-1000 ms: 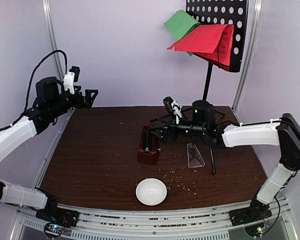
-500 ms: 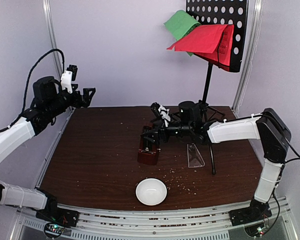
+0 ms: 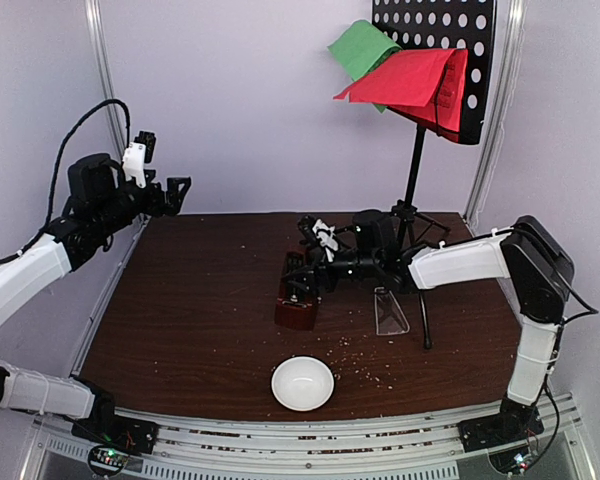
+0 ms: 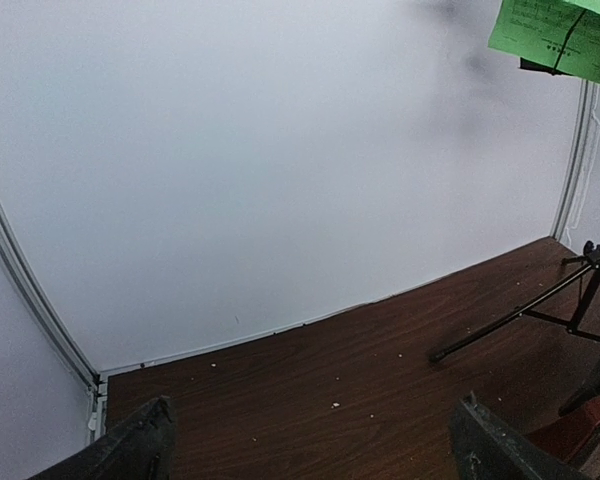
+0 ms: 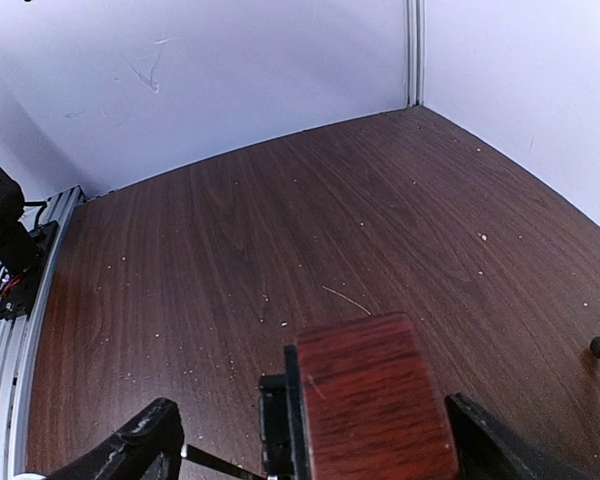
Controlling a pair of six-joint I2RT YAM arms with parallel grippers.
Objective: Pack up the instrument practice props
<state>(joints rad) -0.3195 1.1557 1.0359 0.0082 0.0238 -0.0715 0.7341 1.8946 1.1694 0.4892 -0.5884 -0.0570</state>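
The dark red-brown metronome [image 3: 298, 295] stands upright mid-table; in the right wrist view [image 5: 375, 400] it sits between my open fingers. My right gripper [image 3: 302, 272] is open around its upper end, jaws apart on either side, not touching. The clear plastic wedge cover [image 3: 389, 311] lies flat to the metronome's right. The black perforated music stand [image 3: 435, 60] stands at the back right on its tripod [image 3: 416, 230], holding the green sheet [image 3: 362, 48] and red sheet [image 3: 410, 78]. My left gripper [image 3: 179, 190] is open and empty, raised over the far left edge.
A small white bowl [image 3: 302, 383] sits near the front edge. Crumbs are scattered over the brown table [image 3: 200, 320]. A tripod leg [image 4: 510, 318] stretches across the back of the table in the left wrist view. White walls close in the back and sides.
My right gripper has shifted only slightly at the metronome's upper end. The left arm shifted only slightly.
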